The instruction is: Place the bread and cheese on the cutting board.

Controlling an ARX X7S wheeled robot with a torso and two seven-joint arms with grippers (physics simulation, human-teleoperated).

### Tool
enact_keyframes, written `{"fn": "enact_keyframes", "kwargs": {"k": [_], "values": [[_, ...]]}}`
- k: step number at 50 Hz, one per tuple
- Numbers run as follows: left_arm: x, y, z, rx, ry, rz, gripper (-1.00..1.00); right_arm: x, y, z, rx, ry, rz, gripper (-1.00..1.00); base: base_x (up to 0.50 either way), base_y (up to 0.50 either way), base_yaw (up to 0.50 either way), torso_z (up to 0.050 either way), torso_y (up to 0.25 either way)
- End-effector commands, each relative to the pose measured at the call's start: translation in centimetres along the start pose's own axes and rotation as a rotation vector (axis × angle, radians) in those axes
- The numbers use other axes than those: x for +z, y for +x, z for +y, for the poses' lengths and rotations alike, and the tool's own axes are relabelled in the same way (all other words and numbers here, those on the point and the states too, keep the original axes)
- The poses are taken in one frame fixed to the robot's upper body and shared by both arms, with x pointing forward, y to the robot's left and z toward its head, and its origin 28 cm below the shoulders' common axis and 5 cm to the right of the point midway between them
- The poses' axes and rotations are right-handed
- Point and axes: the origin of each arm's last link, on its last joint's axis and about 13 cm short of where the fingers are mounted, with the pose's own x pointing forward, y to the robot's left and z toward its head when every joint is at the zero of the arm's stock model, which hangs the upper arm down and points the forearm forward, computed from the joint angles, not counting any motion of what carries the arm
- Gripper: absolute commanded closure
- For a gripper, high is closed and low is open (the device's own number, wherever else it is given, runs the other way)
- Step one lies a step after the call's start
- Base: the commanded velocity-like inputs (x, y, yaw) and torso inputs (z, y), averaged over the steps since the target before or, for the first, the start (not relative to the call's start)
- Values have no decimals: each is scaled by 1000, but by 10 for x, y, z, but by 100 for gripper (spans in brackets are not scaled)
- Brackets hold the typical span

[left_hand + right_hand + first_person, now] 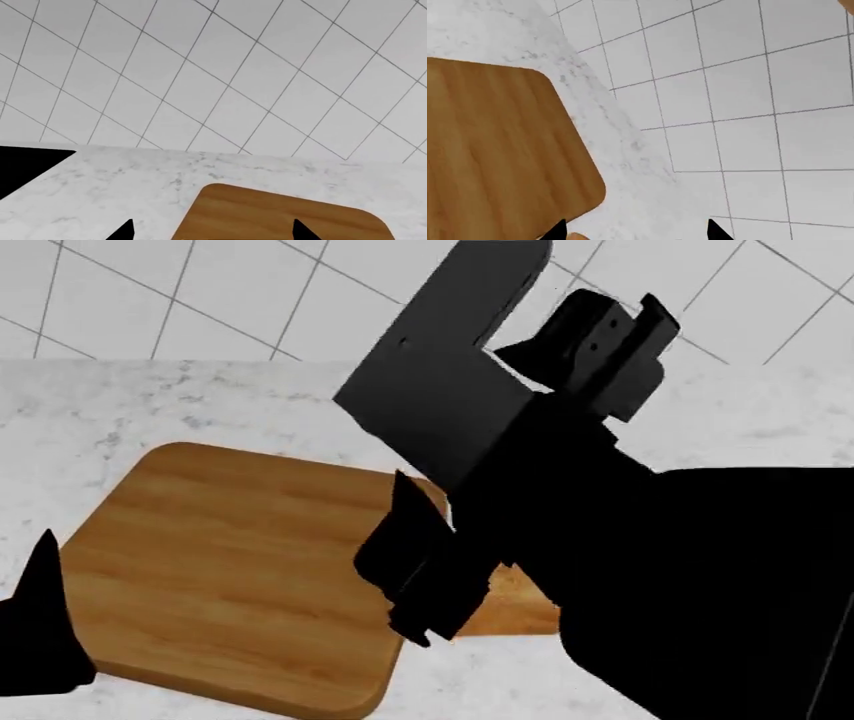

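The cutting board (227, 560) lies on the marble counter and nothing shows on its visible surface. It also shows in the left wrist view (267, 215) and the right wrist view (487, 150). The bread (523, 608) sits on the counter at the board's right edge, mostly hidden behind my right arm. A sliver of it shows in the right wrist view (577, 236). My right gripper (635, 232) is open, raised high above the counter. My left gripper (213, 232) is open and empty over the board's near left side. The cheese is out of view.
A white tiled wall (160, 300) rises behind the marble counter (120, 400). A black patch (27, 162) shows at the counter's edge in the left wrist view. My right arm (694, 580) blocks the right half of the head view.
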Motion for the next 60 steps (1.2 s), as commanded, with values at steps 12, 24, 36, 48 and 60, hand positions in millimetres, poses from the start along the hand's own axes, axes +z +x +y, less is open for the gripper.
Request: {"fn": "enact_keyframes", "kwargs": {"k": [12, 24, 36, 48, 60], "values": [[1, -2, 6, 7, -7, 2, -100, 59, 9, -113, 364, -396, 518, -100, 0, 0, 0, 0, 0], [-5, 1, 10, 20, -3, 3, -100, 23, 60, -86, 494, -444, 618, -100, 0, 0, 0, 0, 0], [-3, -2, 8, 18, 9, 9, -100, -7, 100, -66, 557, -427, 647, -100, 0, 0, 0, 0, 0], [-6, 0, 11, 26, -1, 24, -100, -16, 120, -50, 610, -423, 629, -100, 0, 0, 0, 0, 0], [-8, 0, 10, 19, 2, 27, -100, -24, 131, -46, 616, -435, 638, -100, 0, 0, 0, 0, 0]]}}
